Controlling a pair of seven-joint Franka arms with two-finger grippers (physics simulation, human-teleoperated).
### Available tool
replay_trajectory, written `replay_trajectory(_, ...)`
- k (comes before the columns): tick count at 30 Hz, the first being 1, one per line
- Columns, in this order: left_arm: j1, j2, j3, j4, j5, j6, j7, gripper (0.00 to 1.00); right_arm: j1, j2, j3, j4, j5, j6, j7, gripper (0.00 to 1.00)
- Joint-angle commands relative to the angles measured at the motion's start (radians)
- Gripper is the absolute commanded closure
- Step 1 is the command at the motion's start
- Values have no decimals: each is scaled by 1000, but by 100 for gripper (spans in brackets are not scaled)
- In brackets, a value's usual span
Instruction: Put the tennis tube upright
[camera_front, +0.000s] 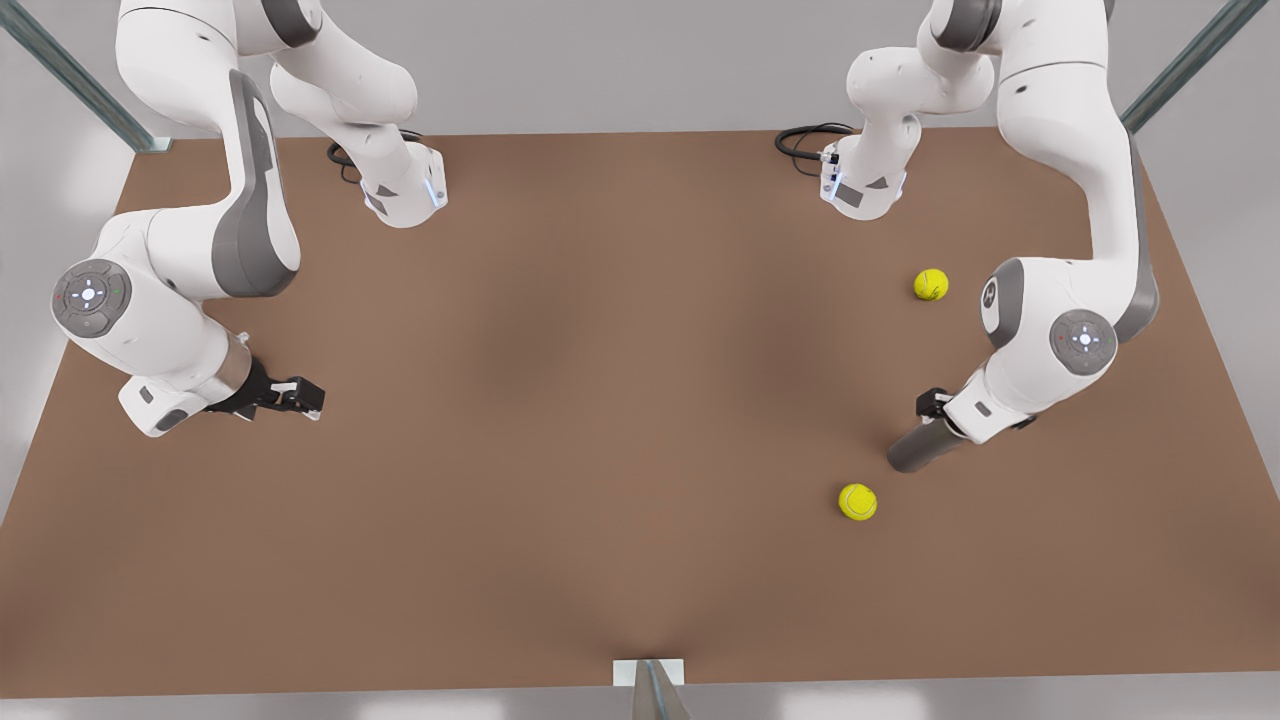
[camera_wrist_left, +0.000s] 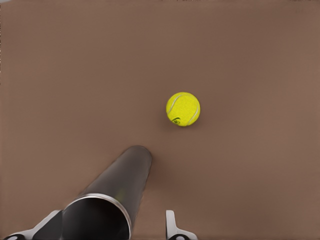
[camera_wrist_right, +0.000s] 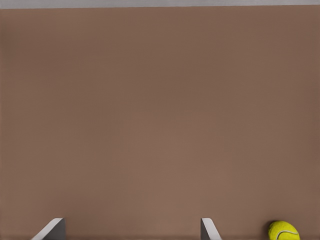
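Note:
The tennis tube (camera_front: 922, 449) is a dark grey cylinder lying low over the brown table (camera_front: 600, 400) at the front view's right. In the left wrist view the tennis tube (camera_wrist_left: 117, 187) runs away from the camera, its hollow rimmed end nearest. My left gripper (camera_front: 936, 406) straddles that rimmed end. The left gripper (camera_wrist_left: 112, 215) is open: the tube rests against one finger and a gap shows to the other finger (camera_wrist_left: 171, 225). My right gripper (camera_front: 306, 397) waits open over bare table at the front view's left, nothing between its fingers (camera_wrist_right: 54, 227).
One yellow-green tennis ball (camera_front: 858, 501) lies just past the tube's far end, also seen as the ball (camera_wrist_left: 183, 108) in the left wrist view. A second ball (camera_front: 931, 284) sits farther back. Another ball (camera_wrist_right: 283, 231) shows beside the right gripper's finger.

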Motion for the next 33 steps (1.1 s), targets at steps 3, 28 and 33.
replay_trajectory(3, 1, -19, 0, 0, 1, -7, -78, 0, 1, -1, 0, 1, 1, 0, 1, 0)
replay_trajectory(28, 1, -196, -3, 203, 4, -378, -66, 0, -5, -1, -1, 16, -1, 0, -5, 0)
replay_trajectory(33, 3, -194, -3, 201, 4, -384, -66, 0, 0, -1, -1, 16, -1, 0, -7, 0)
